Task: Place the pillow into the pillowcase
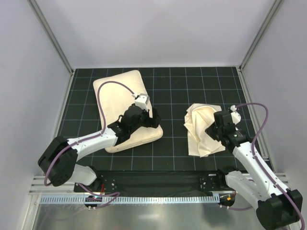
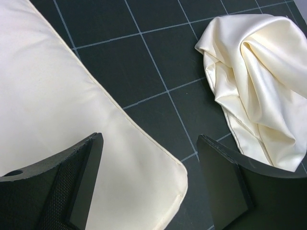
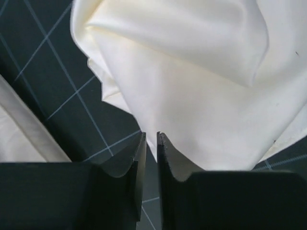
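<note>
The puffy, soft pillow (image 1: 122,103) lies by the table's (image 1: 172,91) left edge, with the left gripper (image 2: 149,158) wide open over its near corner. The thin, slippery pillowcase (image 1: 204,129) lies crumpled by the right edge. The right gripper (image 3: 151,143) has its jaws almost together at the cloth's edge, a good pinching spot.

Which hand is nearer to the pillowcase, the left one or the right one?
Right. The right hand is just above the edge of the pillowcase; the left hand hangs open over a corner of the pillow, apart from the cloth.
</note>
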Tool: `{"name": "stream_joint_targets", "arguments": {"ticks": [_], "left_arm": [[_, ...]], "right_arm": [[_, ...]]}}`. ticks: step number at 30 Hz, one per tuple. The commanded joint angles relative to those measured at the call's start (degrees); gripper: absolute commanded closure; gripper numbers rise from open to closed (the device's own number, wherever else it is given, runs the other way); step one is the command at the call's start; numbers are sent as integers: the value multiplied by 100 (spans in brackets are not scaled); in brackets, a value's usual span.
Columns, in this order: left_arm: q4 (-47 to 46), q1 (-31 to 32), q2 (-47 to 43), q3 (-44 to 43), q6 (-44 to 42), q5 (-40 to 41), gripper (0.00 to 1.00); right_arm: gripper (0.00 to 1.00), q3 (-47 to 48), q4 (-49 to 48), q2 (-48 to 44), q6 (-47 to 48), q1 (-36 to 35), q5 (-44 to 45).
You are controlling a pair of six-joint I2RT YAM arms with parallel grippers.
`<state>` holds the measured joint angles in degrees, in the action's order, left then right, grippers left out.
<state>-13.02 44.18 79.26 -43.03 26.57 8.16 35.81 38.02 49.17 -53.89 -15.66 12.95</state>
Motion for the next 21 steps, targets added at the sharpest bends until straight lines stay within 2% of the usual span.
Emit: {"name": "stream_joint_targets", "arguments": {"ticks": [1, 2, 4, 5, 7, 8, 10, 12, 15, 21], "left_arm": [[-140, 3, 72, -268, -29, -104, 17], [-131, 3, 72, -276, -29, -104, 17], [-131, 3, 72, -277, -38, -104, 17], [-131, 3, 63, -277, -29, -122, 17], [-140, 3, 72, -285, -37, -157, 17], [-131, 3, 80, -285, -29, -166, 17], [-131, 11, 107, -294, -29, -183, 17], [-131, 11, 107, -294, -11, -184, 17], [-131, 3, 107, -294, -20, -175, 17], [-122, 11, 89, -294, -20, -166, 16]], "right_arm": [[75, 470, -305, -188, 704, -34, -179], [66, 610, -156, -127, 870, -60, -170], [60, 768, 125, -92, 1099, -260, 136], [43, 769, 205, -100, 1204, -340, 355], [23, 630, 293, -232, 1266, -481, 725], [8, 559, 268, -293, 1293, -551, 718], [8, 323, 128, -504, 1328, -596, 639], [16, 199, 83, -575, 1206, -605, 647], [20, -12, -22, -479, 1153, -631, 569], [21, -785, -831, -66, 968, -780, 173]]}}
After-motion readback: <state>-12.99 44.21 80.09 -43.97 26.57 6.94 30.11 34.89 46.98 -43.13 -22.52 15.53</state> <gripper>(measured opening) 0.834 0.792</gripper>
